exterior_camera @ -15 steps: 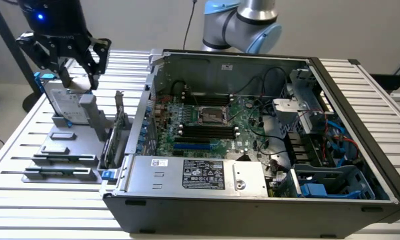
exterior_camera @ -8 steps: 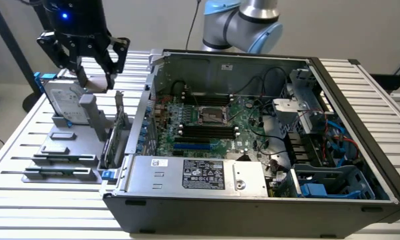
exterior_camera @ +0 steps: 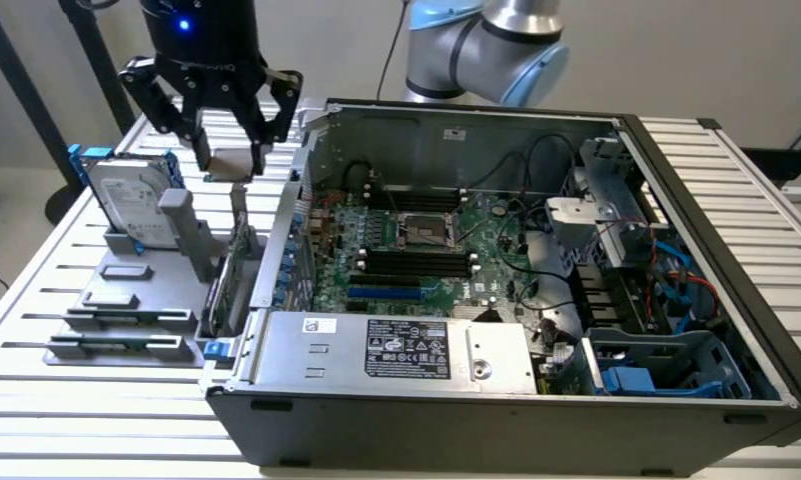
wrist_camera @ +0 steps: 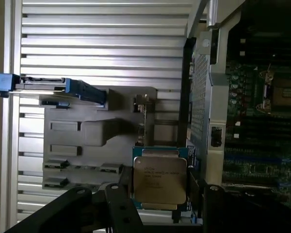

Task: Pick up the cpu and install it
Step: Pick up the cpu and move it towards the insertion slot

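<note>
Gripper (exterior_camera: 228, 150), black and angular, clamps the cpu (exterior_camera: 231, 164) by its edges: a flat square chip with dull silver lid and thin pale rim, aloft over the grey parts fixture (exterior_camera: 120, 300), just outside the open steel computer case (exterior_camera: 507, 400) on the ribbed table (exterior_camera: 53, 400).

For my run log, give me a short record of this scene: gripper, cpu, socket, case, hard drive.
gripper: shut on the cpu, above the parts tray
cpu: held, metal top facing the wrist camera
socket: on the motherboard, looks empty
case: open, on the exterior view's right of the gripper
hard drive: upright in the tray
</note>
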### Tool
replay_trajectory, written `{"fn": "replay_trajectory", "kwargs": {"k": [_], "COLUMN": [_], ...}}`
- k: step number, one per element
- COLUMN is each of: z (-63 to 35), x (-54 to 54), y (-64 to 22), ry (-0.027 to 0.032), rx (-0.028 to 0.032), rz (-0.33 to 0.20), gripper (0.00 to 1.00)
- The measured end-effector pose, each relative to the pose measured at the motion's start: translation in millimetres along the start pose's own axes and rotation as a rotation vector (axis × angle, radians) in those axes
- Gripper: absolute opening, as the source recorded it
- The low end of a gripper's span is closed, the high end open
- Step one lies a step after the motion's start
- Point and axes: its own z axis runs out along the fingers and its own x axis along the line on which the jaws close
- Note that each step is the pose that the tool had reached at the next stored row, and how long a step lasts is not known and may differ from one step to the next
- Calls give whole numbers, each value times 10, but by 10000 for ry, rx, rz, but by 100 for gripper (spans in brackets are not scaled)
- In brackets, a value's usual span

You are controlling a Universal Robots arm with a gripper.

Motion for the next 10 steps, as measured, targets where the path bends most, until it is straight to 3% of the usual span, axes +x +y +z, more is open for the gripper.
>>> {"fn": "replay_trajectory", "kwargs": {"k": [10], "z": [-105], "x": [-449], "y": [0], "ry": [4], "rx": [-4], "rz": [0], "gripper": [55]}}
